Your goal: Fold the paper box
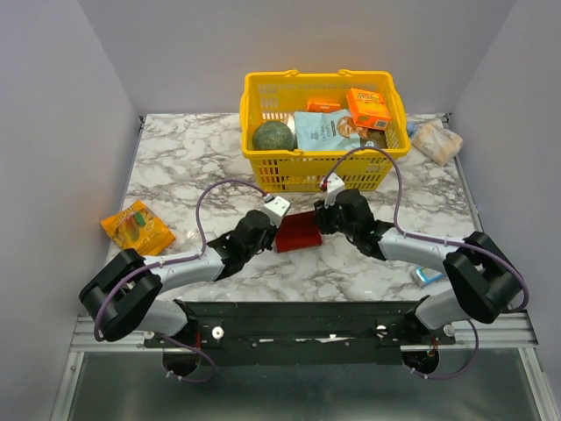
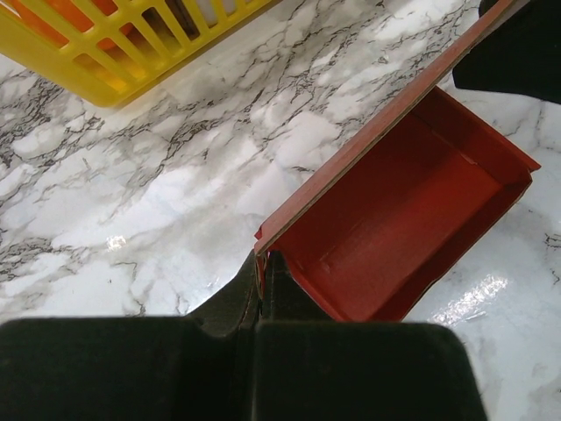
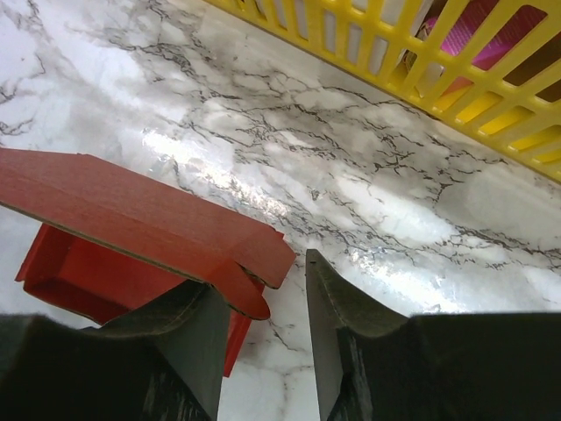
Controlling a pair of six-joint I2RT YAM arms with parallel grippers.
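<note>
Red paper box (image 1: 298, 232) on the marble tabletop (image 1: 175, 167), about in the middle, just in front of the yellow basket (image 1: 307, 174) and between the two arms. Only half formed: a shallow open tray with its walls raised, resting on the tabletop, and one long panel lifted above one side of it, tilted. Left jaws together, clamped on the thin red flap at the near corner of the lifted panel, clear in the left wrist view. Right jaws apart, at the opposite end of the box; rounded corner of the lifted panel lying against one finger (image 3: 188, 333) and reaching into the gap, not touching the other finger. Orange snack packet (image 1: 136, 226) well apart, at the left side of the tabletop; small blue item (image 1: 428, 275) near the right arm.
</note>
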